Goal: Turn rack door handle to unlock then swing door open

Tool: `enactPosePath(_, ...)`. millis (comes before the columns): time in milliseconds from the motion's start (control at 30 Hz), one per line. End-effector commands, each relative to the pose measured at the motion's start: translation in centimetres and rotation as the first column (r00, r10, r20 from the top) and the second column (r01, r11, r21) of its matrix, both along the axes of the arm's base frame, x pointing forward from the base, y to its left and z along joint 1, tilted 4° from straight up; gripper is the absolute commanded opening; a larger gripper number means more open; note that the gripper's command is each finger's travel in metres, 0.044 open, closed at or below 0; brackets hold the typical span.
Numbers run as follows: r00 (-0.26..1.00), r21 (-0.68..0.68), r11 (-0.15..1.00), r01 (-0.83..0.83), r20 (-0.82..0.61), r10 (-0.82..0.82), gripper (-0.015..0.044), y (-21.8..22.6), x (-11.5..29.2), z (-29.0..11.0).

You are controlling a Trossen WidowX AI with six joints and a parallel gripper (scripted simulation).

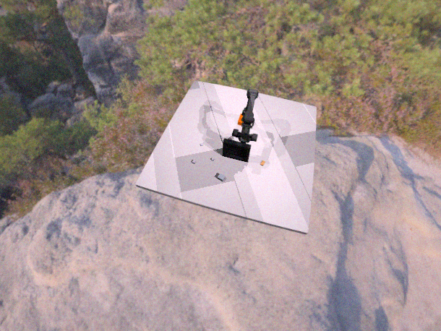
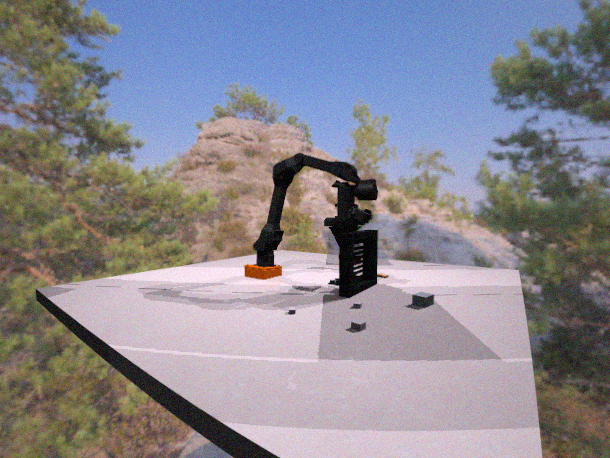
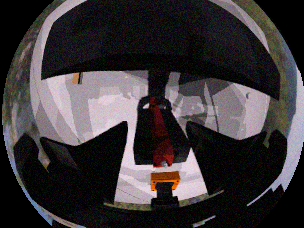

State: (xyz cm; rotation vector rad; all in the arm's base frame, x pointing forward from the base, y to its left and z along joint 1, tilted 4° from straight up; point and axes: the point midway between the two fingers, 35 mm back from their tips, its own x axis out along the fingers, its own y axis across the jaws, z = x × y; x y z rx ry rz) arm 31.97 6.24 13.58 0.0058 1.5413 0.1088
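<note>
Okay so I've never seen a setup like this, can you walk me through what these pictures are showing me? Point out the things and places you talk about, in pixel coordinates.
It is one black robot arm on an orange base [image 1: 240,119] [image 2: 263,271] [image 3: 165,178], ending in a two-fingered gripper [image 3: 158,125].

The top picture looks down on the pale table [image 1: 282,202] [image 2: 320,395]. The exterior one looks across it from the side. The wrist one looks past the gripper's fingers from the arm's end.

On the table stands an upright black rack [image 1: 236,149] [image 2: 358,264] [image 3: 160,30]. The wrist picture also shows a red handle [image 3: 161,135] below it. Around the rack lie a few small grey blocks and a flat orange piece [image 1: 262,162] [image 2: 382,275] [image 3: 76,78].

The gripper is open and holds nothing.
</note>
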Motion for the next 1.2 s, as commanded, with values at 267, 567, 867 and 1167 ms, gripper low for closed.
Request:
enactPosePath(267, 1.000, 0.007, 1.000, 0.004, 0.002, -0.004, 0.0092, 0.14, -0.01, -0.39)
enactPosePath(567, 1.000, 0.007, 1.000, 0.004, 0.002, -0.004, 0.0032, 0.14, -0.01, -0.39)
enactPosePath(867, 0.993, 0.003, 0.993, -0.117, 0.012, 0.117, 0.0017, 0.14, -0.01, -0.39)
enactPosePath(1167, 0.847, -0.021, 0.848, -0.530, 0.041, 0.531, 0.0017, 0.14, -0.01, -0.39)
